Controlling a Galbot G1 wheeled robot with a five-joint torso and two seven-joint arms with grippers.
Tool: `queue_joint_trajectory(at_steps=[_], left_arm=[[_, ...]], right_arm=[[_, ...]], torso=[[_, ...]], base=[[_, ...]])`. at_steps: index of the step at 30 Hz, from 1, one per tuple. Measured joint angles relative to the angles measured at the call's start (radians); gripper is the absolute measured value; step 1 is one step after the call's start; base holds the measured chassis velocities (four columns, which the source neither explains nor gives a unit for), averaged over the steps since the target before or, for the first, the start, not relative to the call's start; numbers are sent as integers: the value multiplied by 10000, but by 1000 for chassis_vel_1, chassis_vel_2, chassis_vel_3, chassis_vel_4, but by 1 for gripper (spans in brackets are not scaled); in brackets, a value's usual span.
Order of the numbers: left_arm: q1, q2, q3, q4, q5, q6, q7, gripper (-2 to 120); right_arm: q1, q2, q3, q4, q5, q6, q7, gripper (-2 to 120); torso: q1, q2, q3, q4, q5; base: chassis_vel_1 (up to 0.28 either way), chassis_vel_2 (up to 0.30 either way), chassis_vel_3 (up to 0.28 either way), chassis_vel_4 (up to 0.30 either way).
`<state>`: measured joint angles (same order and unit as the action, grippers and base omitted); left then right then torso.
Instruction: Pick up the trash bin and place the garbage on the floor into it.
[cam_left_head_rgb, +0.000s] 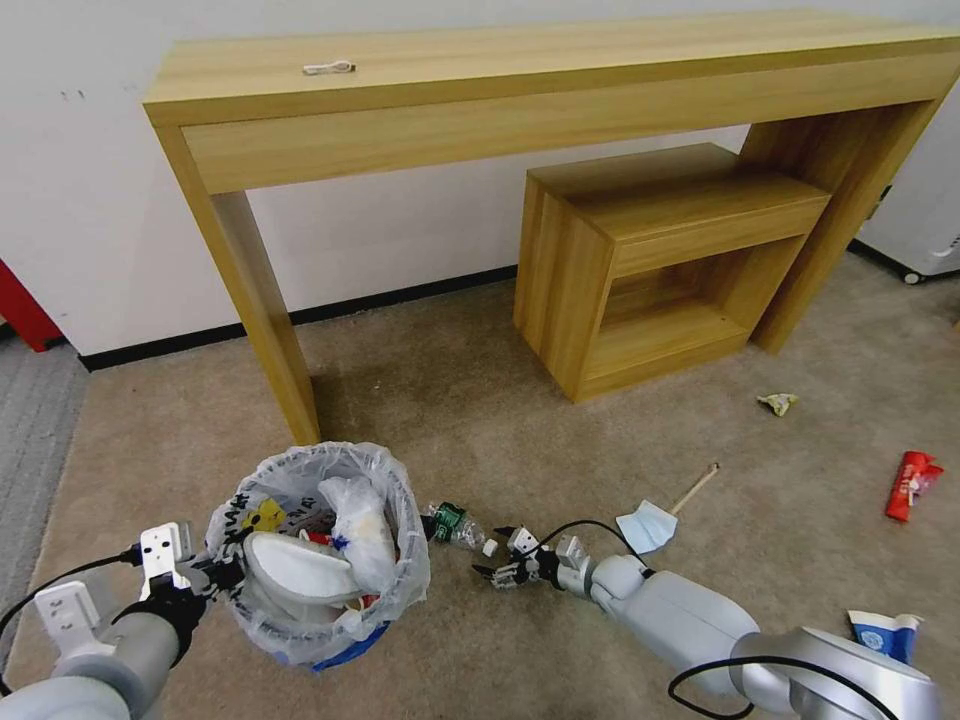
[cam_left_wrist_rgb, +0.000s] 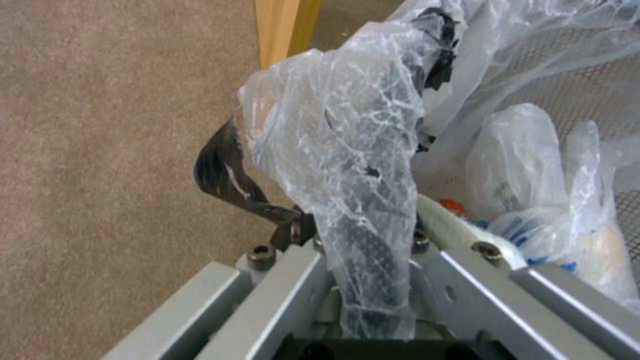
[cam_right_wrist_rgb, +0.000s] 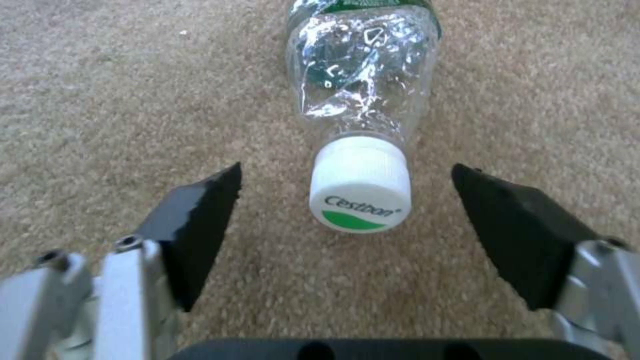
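Observation:
The trash bin (cam_left_head_rgb: 318, 548), blue at its base with a crinkled plastic liner, hangs just off the beige floor (cam_left_head_rgb: 480, 420) with a white slipper (cam_left_head_rgb: 297, 572) and bagged litter inside. My left gripper (cam_left_head_rgb: 222, 573) is shut on its rim; in the left wrist view the gripper (cam_left_wrist_rgb: 363, 235) pinches the liner (cam_left_wrist_rgb: 347, 130) and the rim (cam_left_wrist_rgb: 223, 175). My right gripper (cam_left_head_rgb: 492, 553) is low and open at the cap end of a green-label bottle (cam_left_head_rgb: 452, 524). In the right wrist view the white cap (cam_right_wrist_rgb: 360, 192) lies between the black fingertips (cam_right_wrist_rgb: 200, 215), untouched.
A blue mask (cam_left_head_rgb: 645, 527), wooden stick (cam_left_head_rgb: 695, 488), red packet (cam_left_head_rgb: 910, 485), yellow scrap (cam_left_head_rgb: 778, 403) and blue-white cup (cam_left_head_rgb: 885, 632) lie to the right. A wooden table leg (cam_left_head_rgb: 270, 340) stands just behind the bin; a low wooden cabinet (cam_left_head_rgb: 650, 260) is farther back.

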<state>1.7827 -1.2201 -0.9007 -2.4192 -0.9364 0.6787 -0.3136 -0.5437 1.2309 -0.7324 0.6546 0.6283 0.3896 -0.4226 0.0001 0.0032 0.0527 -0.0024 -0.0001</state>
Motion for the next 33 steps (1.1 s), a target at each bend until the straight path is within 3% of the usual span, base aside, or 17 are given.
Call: queue_joint_trajectory(at_steps=[5, 7, 9, 11, 13, 15, 28, 33], left_arm=[[3, -3, 5, -10, 8, 0, 2, 1], [50, 1, -10, -30, 10, -4, 23, 1], [53, 5, -19, -39, 10, -5, 24, 1], [32, 17, -38, -71, -6, -14, 25, 1], [32, 13, -38, -74, -7, -16, 24, 1], [39, -21, -6, -74, 14, -18, 25, 1], [-42, 65, -9, 61, 1, -28, 28, 1], [-253, 194, 75, 409, -11, -6, -2, 1]], right_arm=[[7, 58, -26, -47, 3, 18, 23, 70], [18, 127, -48, -146, -8, 78, 19, 58], [17, 147, -49, -175, -26, 92, 17, 54], [11, 227, -40, -293, -67, 183, 12, 42], [9, 242, -35, -319, -76, 193, 4, 41], [6, 312, -12, -425, -100, 259, -43, 29], [-11, 381, 193, -584, -116, 548, -280, 28], [-222, -283, 762, 322, 174, 791, -221, 28]], torso=[[0, 0, 0, 0, 1], [-1, 0, 0, 1, 0], [0, 0, 0, 1, 0], [-1, 0, 0, 1, 1], [0, 0, 0, 1, 1], [0, 0, 0, 1, 0], [0, 0, 0, 2, 1], [-1, 0, 1, 1, 2]], base=[[0, 0, 0, 0], [0, 0, 0, 0], [0, 0, 0, 0], [0, 0, 0, 0], [0, 0, 0, 0], [0, 0, 0, 0], [0, 0, 0, 0], [0, 0, 0, 0]])
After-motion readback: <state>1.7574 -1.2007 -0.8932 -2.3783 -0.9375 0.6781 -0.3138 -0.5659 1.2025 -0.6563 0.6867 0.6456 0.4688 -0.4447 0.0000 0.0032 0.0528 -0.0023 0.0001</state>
